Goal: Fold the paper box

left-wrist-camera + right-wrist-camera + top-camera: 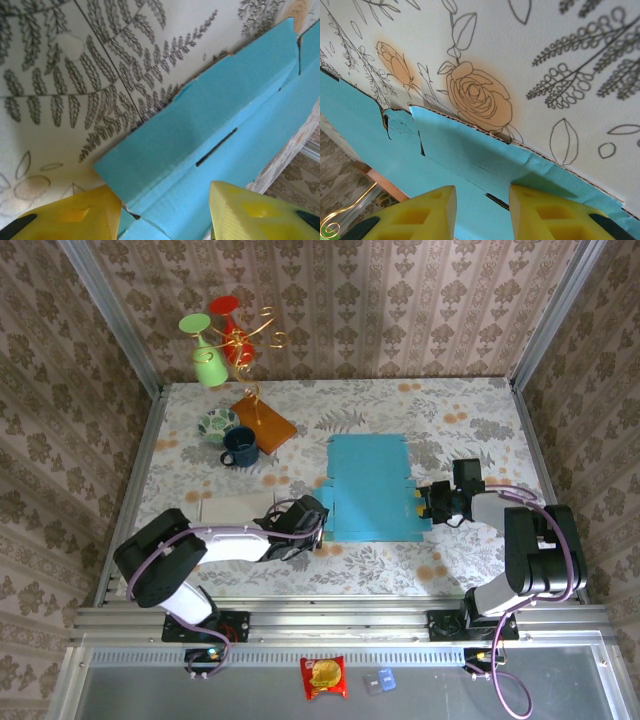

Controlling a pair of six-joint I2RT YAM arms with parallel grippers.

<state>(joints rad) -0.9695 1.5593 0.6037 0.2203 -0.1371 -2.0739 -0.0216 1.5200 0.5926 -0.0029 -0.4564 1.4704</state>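
The paper box (368,488) is a flat turquoise cardboard blank lying unfolded in the middle of the table. My left gripper (318,516) is at its near left edge. In the left wrist view its yellow fingers (65,216) stand apart, and the left gripper (165,200) straddles a side flap (200,125) and its crease. My right gripper (426,505) is at the near right edge. In the right wrist view the right gripper (482,192) is open, with the box's side flap (470,150) beyond the gap. The flap's edge rides up against the right-hand finger (545,215).
At the back left stand a dark blue mug (240,447), a patterned bowl (216,422) and a wooden board (266,422) with a gold wire stand holding a green glass (207,358) and a red glass (232,328). A pale flat sheet (235,508) lies left of the box.
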